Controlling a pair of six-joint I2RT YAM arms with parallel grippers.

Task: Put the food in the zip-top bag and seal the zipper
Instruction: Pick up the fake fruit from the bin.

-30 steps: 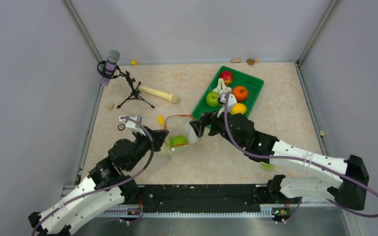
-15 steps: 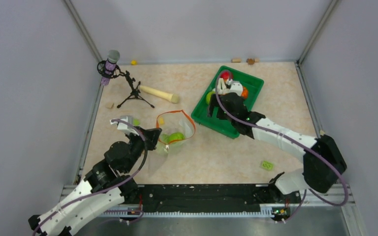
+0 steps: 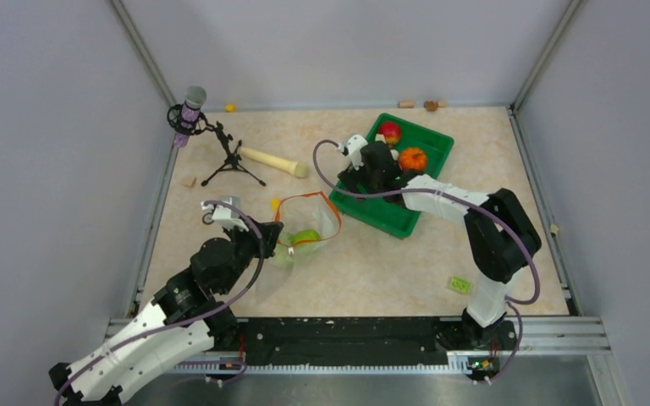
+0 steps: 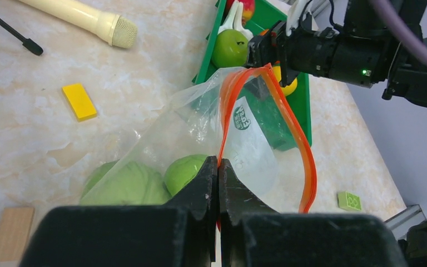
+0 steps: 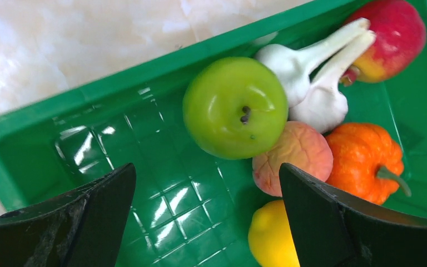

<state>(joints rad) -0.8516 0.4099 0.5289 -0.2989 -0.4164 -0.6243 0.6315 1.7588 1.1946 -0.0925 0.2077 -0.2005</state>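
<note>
The clear floppy plastic zip-top bag [image 3: 309, 222] lies on the pale marbled surface [image 3: 389, 271] left of centre, closer to the near edge than the far one. Its mouth gapes toward the far right corner. The thin orange-red zipper strip [image 4: 307, 161] loops wide open around that mouth. 2 pieces show inside: a pale green toy cabbage [image 4: 125, 186] and a small green toy apple [image 4: 186, 172].

The left claw [image 4: 218, 167] is pinched together on the bag's rim, propping the mouth up.

Toward the far right corner sits the green rectangular plastic tray [image 5: 89, 95]. It holds a glossy green toy apple [image 5: 236, 108], white toy garlic [image 5: 311, 83], a red toy apple [image 5: 395, 33], a toy peach [image 5: 294, 158], an orange toy pumpkin [image 5: 367, 161] and a yellow toy lemon [image 5: 272, 239]. The right claw [image 5: 205, 167] hangs over the tray, fingers spread wide and empty, with the glossy apple just off its centre line.

This looks like the filling stage, with another fetch in hand. Next the right claw should centre over 1 round, slippery piece, drop astride it, squeeze, clear the tray wall and release over the held mouth. Sealing waits.
</note>
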